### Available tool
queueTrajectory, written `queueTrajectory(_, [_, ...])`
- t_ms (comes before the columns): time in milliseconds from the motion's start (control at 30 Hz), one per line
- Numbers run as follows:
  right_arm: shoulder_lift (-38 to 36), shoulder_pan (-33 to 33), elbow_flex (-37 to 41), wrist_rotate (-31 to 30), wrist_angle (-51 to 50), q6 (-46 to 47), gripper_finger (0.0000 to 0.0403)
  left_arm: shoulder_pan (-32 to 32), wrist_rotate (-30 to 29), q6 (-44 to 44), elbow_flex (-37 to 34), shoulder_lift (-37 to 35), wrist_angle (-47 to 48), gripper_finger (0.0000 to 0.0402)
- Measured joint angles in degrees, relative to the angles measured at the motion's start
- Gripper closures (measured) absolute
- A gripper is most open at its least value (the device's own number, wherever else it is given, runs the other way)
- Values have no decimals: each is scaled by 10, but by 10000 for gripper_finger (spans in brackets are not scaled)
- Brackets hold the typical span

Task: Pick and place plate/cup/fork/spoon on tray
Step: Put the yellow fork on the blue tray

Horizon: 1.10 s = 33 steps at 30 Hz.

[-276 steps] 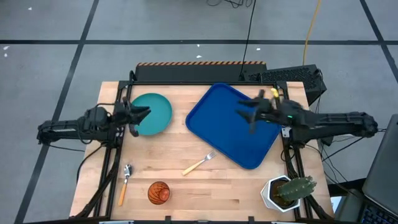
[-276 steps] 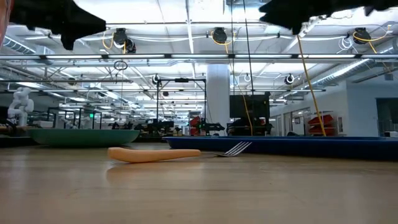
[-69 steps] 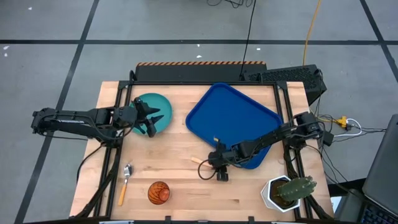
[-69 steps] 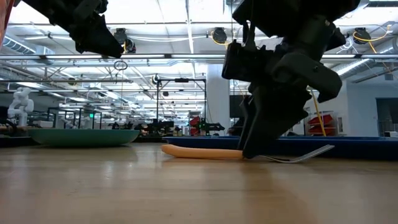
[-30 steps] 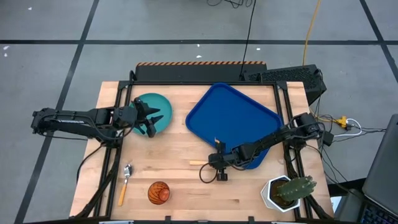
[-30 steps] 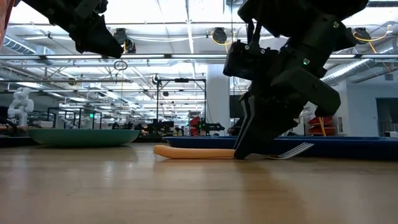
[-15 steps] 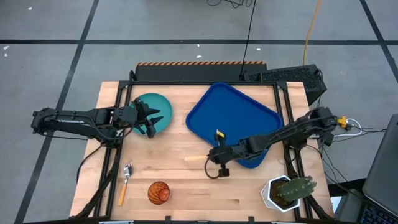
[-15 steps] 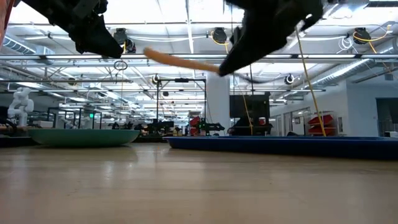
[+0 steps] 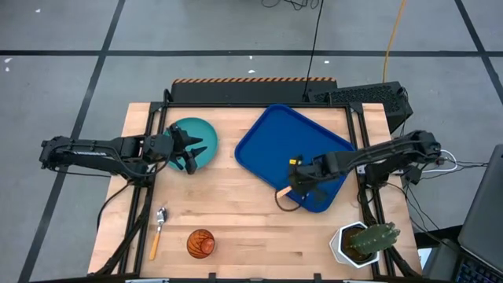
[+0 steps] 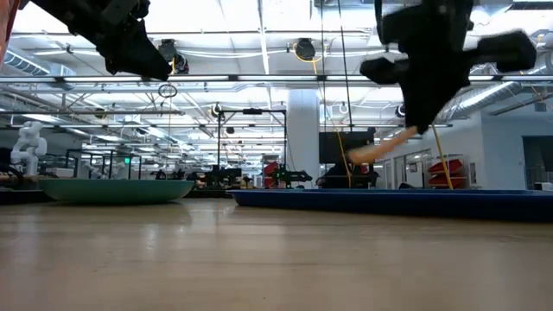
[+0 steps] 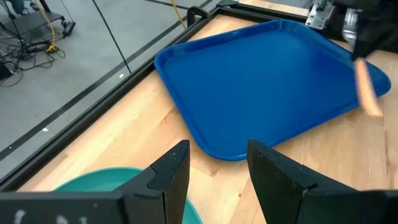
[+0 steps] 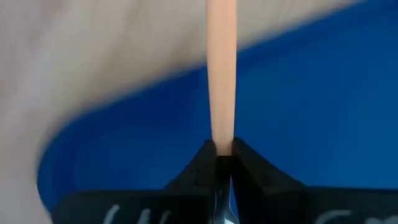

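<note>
The tray [image 9: 295,149] lies bare inside, open to reach from above. The right pincer [image 9: 297,181] with the fork [image 9: 284,188] hangs over its near edge. Bare tabletop [image 9: 228,204] separates it from the plate [image 9: 193,141], under the left pincer [image 9: 191,151].

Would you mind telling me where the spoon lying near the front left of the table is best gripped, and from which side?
Judging by its pose, grip the spoon from straight above, at the middle of its orange handle. It lies flat on the bare wood, bowl pointing away from the table's front edge, so the fingers should straddle the slim handle crosswise. The cup stands apart from it.
</note>
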State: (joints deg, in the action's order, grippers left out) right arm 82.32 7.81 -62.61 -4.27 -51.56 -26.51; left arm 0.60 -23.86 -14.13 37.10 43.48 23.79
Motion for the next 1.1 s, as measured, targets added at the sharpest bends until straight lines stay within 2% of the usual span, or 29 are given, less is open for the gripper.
queueTrajectory(167, [0,-48,0,2,-68,-55,392,0,0,-13,0,0,0,238])
queueTrajectory(300, [-4,-88,5,34,-87,-90,392,0,0,-14,0,0,0,238])
queueTrajectory(400, [-20,-111,32,59,-91,-115,392,0,0,-14,0,0,2,238])
queueTrajectory(533, [-66,-136,77,59,-97,-137,392,0,0,-14,0,0,6,238])
queueTrajectory(633, [-109,-147,103,59,-97,-146,392,0,0,-11,0,0,5,238])
queueTrajectory(767, [-167,-153,135,61,-93,-232,392,0,0,-9,0,0,-1,238])
queueTrajectory(833, [-188,-157,155,61,-87,-245,392,1,-1,-9,0,0,-1,238])
queueTrajectory(1100, [-205,-165,247,108,-31,-239,390,1,-1,3,0,0,-4,238])
